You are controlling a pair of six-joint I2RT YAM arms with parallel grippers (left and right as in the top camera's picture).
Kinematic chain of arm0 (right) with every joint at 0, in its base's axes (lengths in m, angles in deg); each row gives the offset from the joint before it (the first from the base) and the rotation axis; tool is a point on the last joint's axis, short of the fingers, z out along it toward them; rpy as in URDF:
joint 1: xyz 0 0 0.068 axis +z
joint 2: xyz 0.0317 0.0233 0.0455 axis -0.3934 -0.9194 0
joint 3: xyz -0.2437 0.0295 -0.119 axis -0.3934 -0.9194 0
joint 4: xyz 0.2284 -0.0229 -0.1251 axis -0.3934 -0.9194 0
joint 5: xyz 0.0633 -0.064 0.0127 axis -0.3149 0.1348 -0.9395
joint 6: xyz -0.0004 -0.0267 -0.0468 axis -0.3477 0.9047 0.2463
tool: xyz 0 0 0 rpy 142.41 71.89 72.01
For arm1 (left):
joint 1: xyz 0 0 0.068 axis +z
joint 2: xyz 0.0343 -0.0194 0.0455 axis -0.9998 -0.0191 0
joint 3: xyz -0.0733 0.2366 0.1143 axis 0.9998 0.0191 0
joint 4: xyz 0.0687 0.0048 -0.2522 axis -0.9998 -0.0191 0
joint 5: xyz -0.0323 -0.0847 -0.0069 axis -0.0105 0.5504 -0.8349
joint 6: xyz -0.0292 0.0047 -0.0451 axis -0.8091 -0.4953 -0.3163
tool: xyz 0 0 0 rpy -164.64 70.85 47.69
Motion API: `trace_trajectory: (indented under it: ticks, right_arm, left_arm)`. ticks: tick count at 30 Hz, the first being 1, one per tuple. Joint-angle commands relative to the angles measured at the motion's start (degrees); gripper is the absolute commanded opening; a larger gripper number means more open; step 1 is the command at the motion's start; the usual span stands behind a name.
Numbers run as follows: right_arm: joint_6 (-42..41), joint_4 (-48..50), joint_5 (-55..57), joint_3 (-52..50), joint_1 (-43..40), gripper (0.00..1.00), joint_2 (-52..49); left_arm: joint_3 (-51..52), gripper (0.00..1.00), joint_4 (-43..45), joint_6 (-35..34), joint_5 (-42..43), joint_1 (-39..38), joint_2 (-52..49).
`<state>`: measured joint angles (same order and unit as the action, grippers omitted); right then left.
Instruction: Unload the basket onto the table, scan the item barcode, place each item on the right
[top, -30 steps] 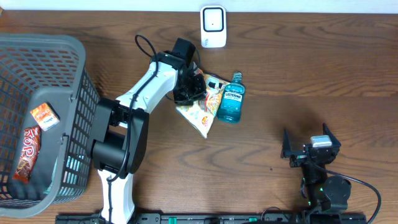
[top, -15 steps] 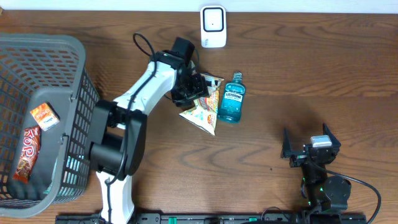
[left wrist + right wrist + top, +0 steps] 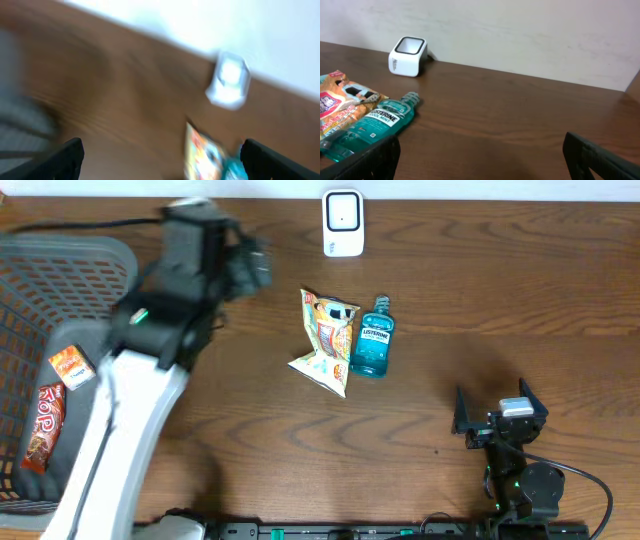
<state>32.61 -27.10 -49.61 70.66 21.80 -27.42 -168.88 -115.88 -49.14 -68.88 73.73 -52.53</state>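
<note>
Well — crinkled snack bag [image 3: 326,340] on wood-grain table [image 3: 500,300]

Soft, even indoor light covers the brown desk [image 3: 480,300], without harsh glare. Overhead, the left arm [image 3: 150,340] is smeared by motion blur. The left wrist view is blurred throughout; the scanner [image 3: 229,82] is a white smudge. The right wrist view is sharp, shadows faint.

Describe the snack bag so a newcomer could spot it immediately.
Start at the white scanner at the far edge of the table. In front of it two items lie side by side; the snack bag is the crinkled, colourful packet, not the blue mouthwash bottle.
</note>
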Motion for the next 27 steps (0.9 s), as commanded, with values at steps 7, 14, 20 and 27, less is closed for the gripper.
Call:
trace_trajectory:
  ticks: [7,14,20,27]
  right_arm:
    - [0.04,-0.26,0.11,-0.07,0.20,0.99,0.24]
    - [0.02,-0.24,0.11,-0.07,0.20,0.99,0.24]
    - [0.04,-0.26,0.11,-0.07,0.20,0.99,0.24]
    - [0.02,-0.26,0.11,-0.07,0.20,0.99,0.24]
  left_arm:
    - [-0.90,0.98,-5.92,-8.35,-31.01,10.29,7.10]
    - [0.94,0.98,-20.31,-40.46,-30.21,25.88,4.39]
    - [1.64,0.98,-21.66,-45.22,-14.49,40.11,-2.56]
    - [1.64,0.98,-21.84,-44.33,-1.07,48.28,-14.32]
